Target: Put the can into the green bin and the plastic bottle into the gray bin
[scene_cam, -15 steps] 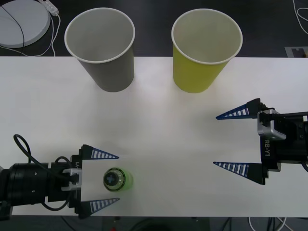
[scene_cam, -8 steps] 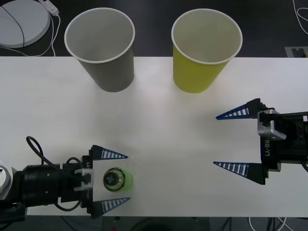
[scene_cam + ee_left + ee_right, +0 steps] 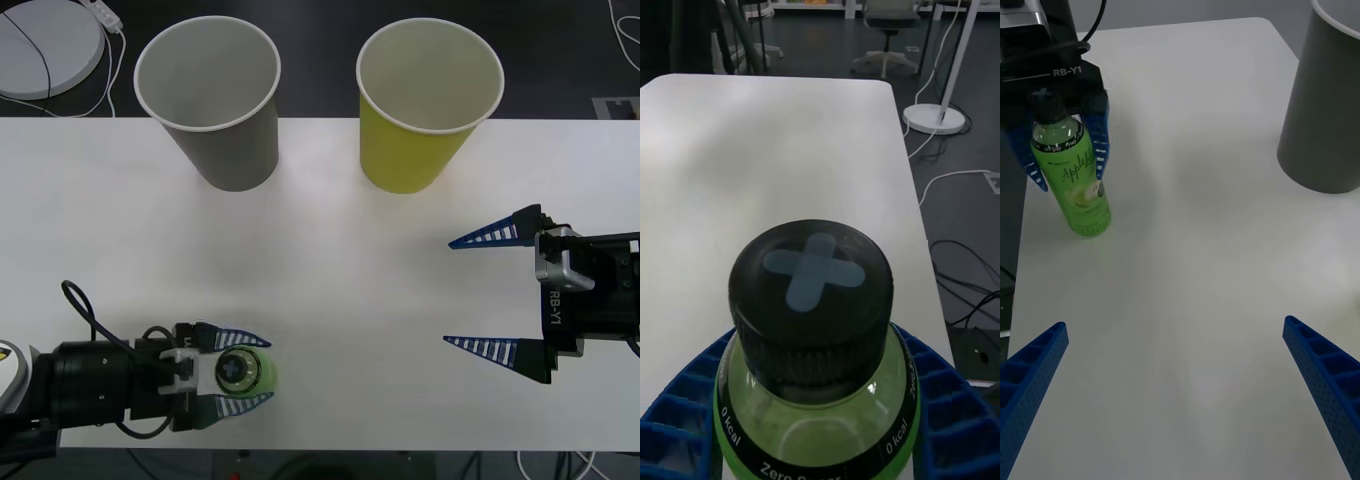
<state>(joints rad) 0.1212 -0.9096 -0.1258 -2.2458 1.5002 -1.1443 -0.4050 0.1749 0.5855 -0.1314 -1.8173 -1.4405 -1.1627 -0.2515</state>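
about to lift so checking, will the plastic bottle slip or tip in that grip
The plastic bottle stands upright with the left gripper closing around its body, so tipping seems unlikely. Its smooth, round sides could twist or slide against the ribbed fingers. It looks filled with green liquid, so probably heavy for its size.

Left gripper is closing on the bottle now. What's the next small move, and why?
Probably finish closing, then lift straight up: the left gripper has its fingers on both sides of the upright plastic bottle, which still stands on the table, well short of the gray bin.
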